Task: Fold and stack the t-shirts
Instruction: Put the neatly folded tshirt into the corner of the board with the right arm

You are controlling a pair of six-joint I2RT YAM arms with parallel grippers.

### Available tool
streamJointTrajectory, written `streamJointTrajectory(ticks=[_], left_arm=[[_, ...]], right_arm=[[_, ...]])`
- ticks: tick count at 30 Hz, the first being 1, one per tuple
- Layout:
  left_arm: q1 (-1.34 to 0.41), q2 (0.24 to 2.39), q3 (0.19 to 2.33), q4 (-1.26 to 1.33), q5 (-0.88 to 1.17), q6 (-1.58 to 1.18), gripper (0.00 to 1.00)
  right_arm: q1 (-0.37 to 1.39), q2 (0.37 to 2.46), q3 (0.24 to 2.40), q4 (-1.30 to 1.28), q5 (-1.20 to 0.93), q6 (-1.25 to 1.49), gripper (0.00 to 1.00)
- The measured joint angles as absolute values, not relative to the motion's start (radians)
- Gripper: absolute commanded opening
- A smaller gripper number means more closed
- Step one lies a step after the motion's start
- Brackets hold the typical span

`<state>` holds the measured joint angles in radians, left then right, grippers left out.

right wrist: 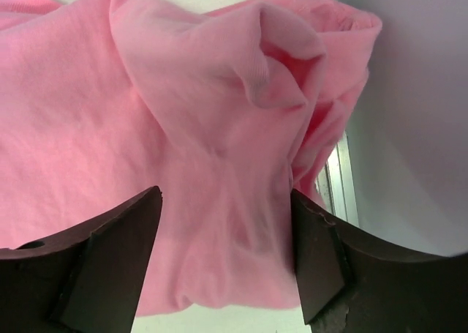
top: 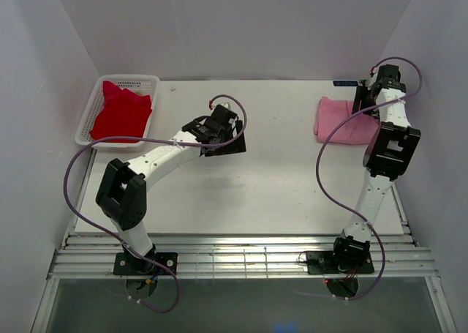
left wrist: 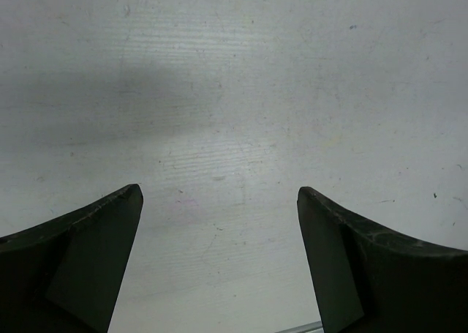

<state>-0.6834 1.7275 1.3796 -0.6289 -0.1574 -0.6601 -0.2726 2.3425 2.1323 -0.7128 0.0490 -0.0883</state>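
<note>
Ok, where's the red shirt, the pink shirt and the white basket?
bright red cotton t-shirt [top: 121, 115], top view, middle of the cloth.
light pink cotton t-shirt [top: 338, 118], top view, middle of the cloth.
white plastic mesh basket [top: 135, 77], top view, far rim.

The left claw [left wrist: 219, 194] stands wide open over the table [left wrist: 234, 91], pointing down at it. Its two dark fingers [left wrist: 80, 260] fill the lower corners of the view, well apart, with bare table showing in the gap between them. The white surface is finely scratched and flecked with small dark specks. A soft grey shadow [left wrist: 124, 91] lies across its upper left part.
</note>
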Motion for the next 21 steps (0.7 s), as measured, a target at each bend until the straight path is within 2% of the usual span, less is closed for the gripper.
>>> streamJointTrajectory(ticks=[2,3,4,9,14,18,21], left_arm=[[-0.683,1.726,1.409,-0.628,-0.171,-0.651,0.98],[-0.683,1.726,1.425,-0.627,-0.176,-0.647,0.98],[-0.683,1.726,1.44,-0.622,-0.18,-0.643,0.98],[-0.683,1.706,1.46,-0.606,-0.196,-0.642,0.98],[-0.681,1.672,1.459,-0.606,-0.222,-0.625,0.98],[-0.67,1.629,1.454,-0.606,-0.24,-0.61,0.98],[-0.662,1.592,1.454,-0.606,-0.255,-0.572,0.98]], right_arm=[[-0.273,2.31,2.101,-0.703,0.047,-0.086,0.75],[-0.271,2.285,2.078,-0.701,0.046,-0.085,0.9],[-0.268,2.256,2.055,-0.7,0.044,-0.078,0.95],[-0.241,2.016,1.89,-0.662,0.036,-0.073,0.95],[-0.131,1.777,1.777,-0.645,-0.025,-0.051,0.95],[-0.009,1.695,1.737,-0.656,-0.048,-0.036,0.91],[0.057,1.659,1.678,-0.668,-0.053,-0.024,0.95]])
